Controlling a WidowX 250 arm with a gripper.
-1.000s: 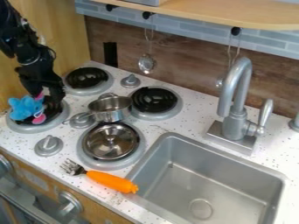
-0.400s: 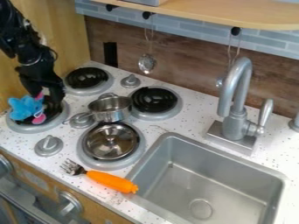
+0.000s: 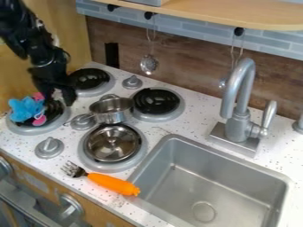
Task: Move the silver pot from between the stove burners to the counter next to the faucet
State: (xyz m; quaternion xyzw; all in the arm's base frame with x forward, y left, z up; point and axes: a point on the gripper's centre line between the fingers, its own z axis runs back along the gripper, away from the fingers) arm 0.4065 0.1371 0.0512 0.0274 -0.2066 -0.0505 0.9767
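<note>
The black gripper (image 3: pixel 59 101) hangs at the left over the back edge of the front-left burner (image 3: pixel 54 116), its two fingers apart with nothing between them. Just left of it, a blue plush toy (image 3: pixel 25 109) with pink parts rests on that burner. Whether the nearer finger touches the toy's pink top part I cannot tell.
A small metal pot (image 3: pixel 112 111) stands between burners, and a steel bowl or lid (image 3: pixel 112 143) lies on the front-right burner. An orange-handled fork (image 3: pixel 112 183) lies by the sink (image 3: pixel 207 177). The faucet (image 3: pixel 238 102) rises behind the sink.
Compared with the earlier frames, the gripper has shifted a little to the right, away from the plush toy. The toy has stayed on the burner.
</note>
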